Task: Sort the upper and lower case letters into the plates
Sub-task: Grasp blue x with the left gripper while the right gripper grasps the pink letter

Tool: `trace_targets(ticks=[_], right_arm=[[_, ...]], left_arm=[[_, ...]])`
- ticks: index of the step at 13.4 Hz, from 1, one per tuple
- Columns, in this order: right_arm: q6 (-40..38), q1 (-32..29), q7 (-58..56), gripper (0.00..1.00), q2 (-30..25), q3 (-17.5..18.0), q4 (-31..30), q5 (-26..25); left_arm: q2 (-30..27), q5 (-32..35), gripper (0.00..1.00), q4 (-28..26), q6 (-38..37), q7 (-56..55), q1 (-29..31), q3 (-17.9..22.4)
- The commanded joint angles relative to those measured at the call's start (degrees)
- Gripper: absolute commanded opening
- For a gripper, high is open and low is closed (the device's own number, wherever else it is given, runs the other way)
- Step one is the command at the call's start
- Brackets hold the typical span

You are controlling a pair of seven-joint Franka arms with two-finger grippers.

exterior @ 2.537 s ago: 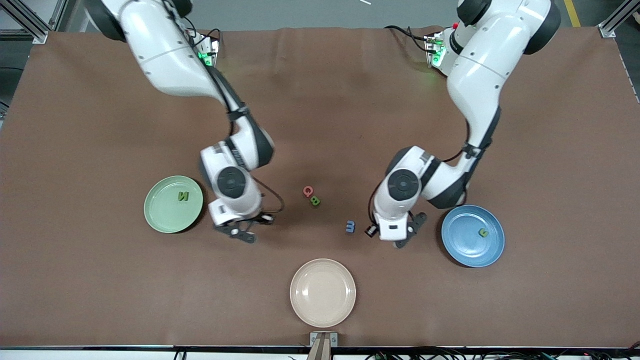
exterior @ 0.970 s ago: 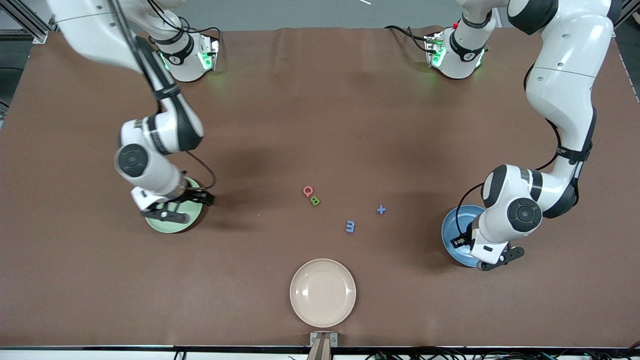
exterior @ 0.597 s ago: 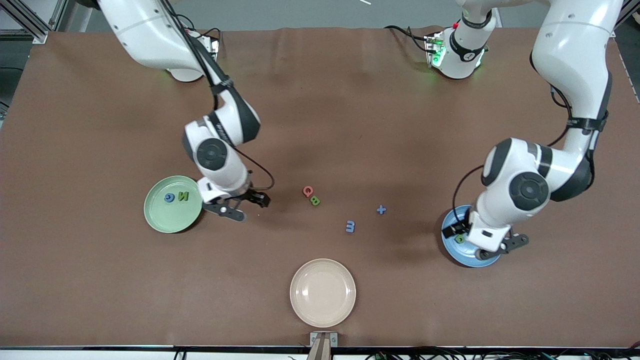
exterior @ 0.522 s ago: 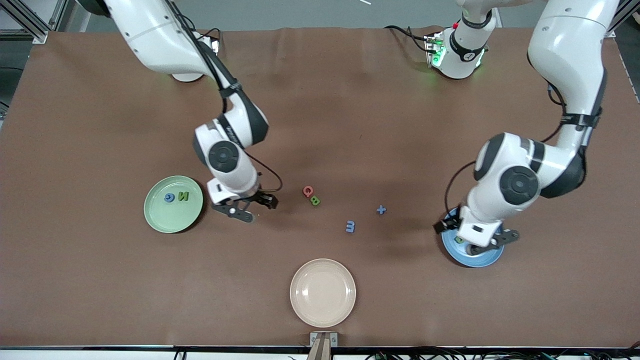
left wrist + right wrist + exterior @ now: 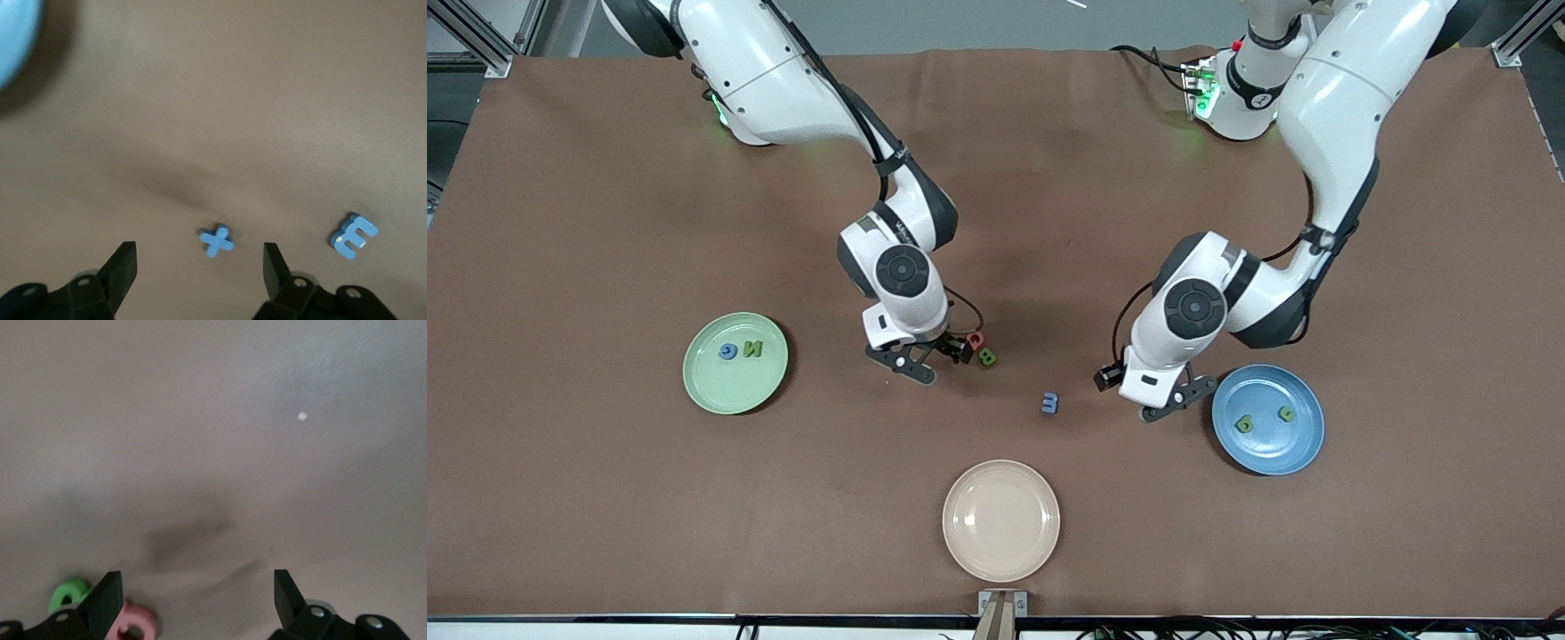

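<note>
- Chunky letters are seen scattered: a pink Q and green B touching mid-surface, a blue m nearer the front camera, a blue x.
- A blue G and green N lie in the pale green plate; two small green letters lie in the blue plate.
- The right claw is held apart beside the Q.
- The left claw is spread apart over the x.

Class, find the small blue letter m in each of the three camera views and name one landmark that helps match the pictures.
Front view: the blue m lies on the brown table, between the two grippers and nearer the camera than the green B.
Left wrist view: the m lies just outside the open left gripper.
Right wrist view: not in it.
Shared landmark: the blue plate, whose edge shows in the left wrist view.
</note>
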Motion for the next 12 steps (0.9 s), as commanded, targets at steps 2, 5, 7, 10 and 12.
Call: trace_targets(ticks=[2,5,7,10,12], right_arm=[[4.03,3.92,-0.35,1.00,1.37,-0.64,0.14,-1.92],[5.98,4.89,-0.44,0.92,3.05,-0.64,0.31,-6.66],[5.98,5.50,-0.44,0.87,3.49,-0.64,0.31,-8.52],[5.98,6.38,-0.35,0.81,3.84,-0.64,1.19,-8.61],[5.98,6.56,-0.26,0.79,3.84,-0.55,1.63,-8.61]], left_arm=[[2.64,1.01,0.76,0.12,3.08,-9.14,-1.59,0.38],[3.88,1.18,0.72,-0.14,3.61,-12.06,-1.69,0.38],[4.06,1.88,0.70,-0.67,3.70,-12.15,-1.69,0.38],[5.02,3.37,0.64,-0.67,4.31,-12.15,-1.78,0.47],[5.90,3.47,0.59,-0.41,4.57,-12.15,-2.04,0.47]])
